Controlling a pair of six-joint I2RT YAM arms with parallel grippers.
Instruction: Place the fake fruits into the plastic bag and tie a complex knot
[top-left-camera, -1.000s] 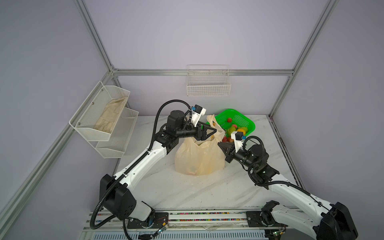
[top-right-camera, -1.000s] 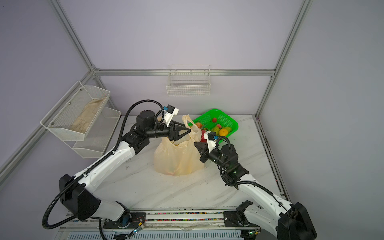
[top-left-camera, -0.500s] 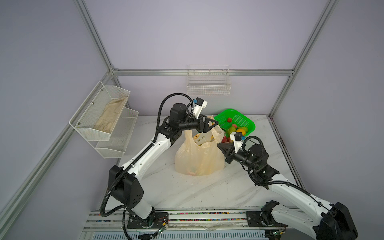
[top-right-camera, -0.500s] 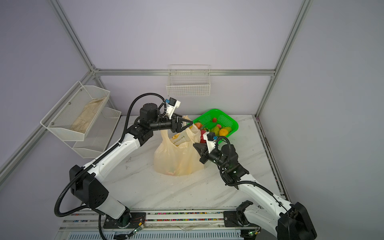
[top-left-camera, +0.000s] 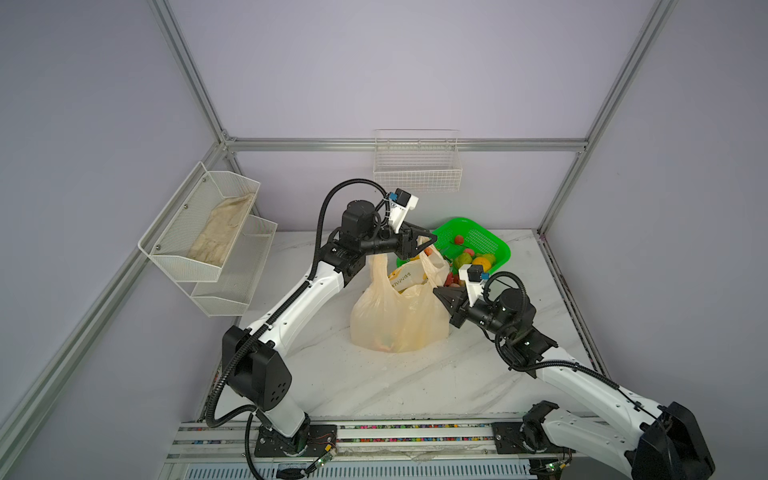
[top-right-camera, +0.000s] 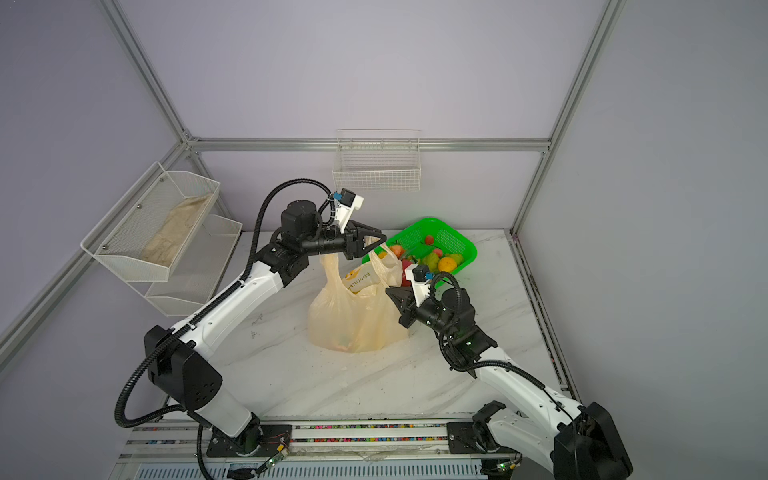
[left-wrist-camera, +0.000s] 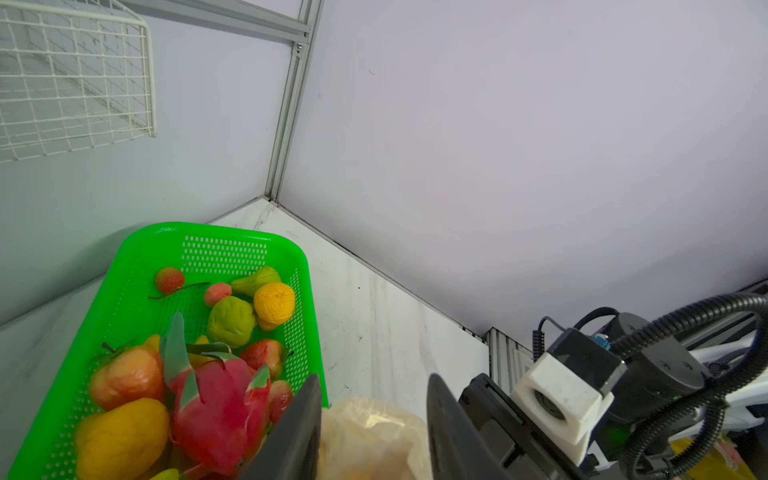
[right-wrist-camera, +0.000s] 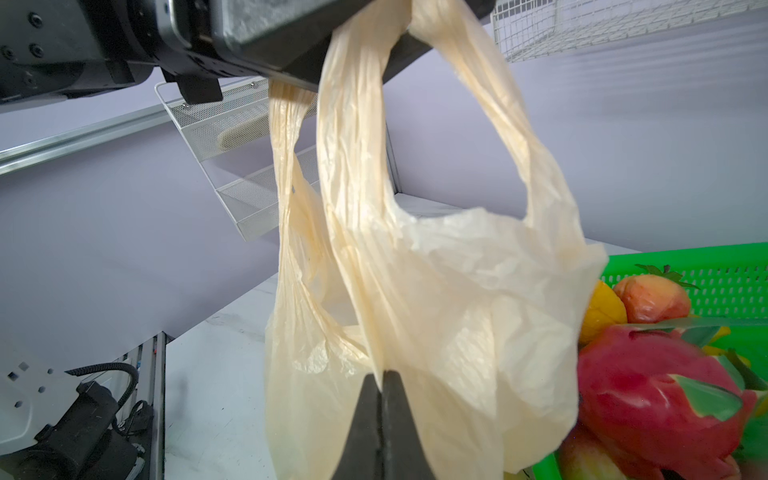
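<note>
Front edge: rail (top-left-camera: 395, 436) carries both arm bases, with the white marbled tabletop (top-left-camera: 374, 386) behind it. Right tool (top-left-camera: 438, 292) reaches in from the right to the bag's upper right side. In the right wrist view its fingers (right-wrist-camera: 374, 415) are pressed together with the tips against the film, apparently pinching a fold. Bag (top-left-camera: 395, 320) stands mid-tabletop, its base resting on the surface and its body slumped and full. Some fruits (top-left-camera: 384, 344) show as reddish blurs through the film low down, and a printed panel faces up at the mouth. Both handles (right-wrist-camera: 365, 104) run up taut to the left tool (top-left-camera: 430, 242), which is held level above the mouth and points toward the basket. In the left wrist view its fingers (left-wrist-camera: 299, 424) stand apart, with cream film lying in the gap near their base. Cannot tell whether the film is clamped or only hung over a finger. Just behind the bag, at back right, is the green basket (top-left-camera: 480, 237). It holds more fruits: a pink dragon fruit (left-wrist-camera: 220, 407), an orange (left-wrist-camera: 274, 303), a green one (left-wrist-camera: 230, 322), yellow and red pieces. Back wall: a white wire basket (top-left-camera: 417, 174). Left wall: a two-tier mesh shelf (top-left-camera: 199, 266), with a pale cloth (top-left-camera: 222, 226) in the upper tier.
</note>
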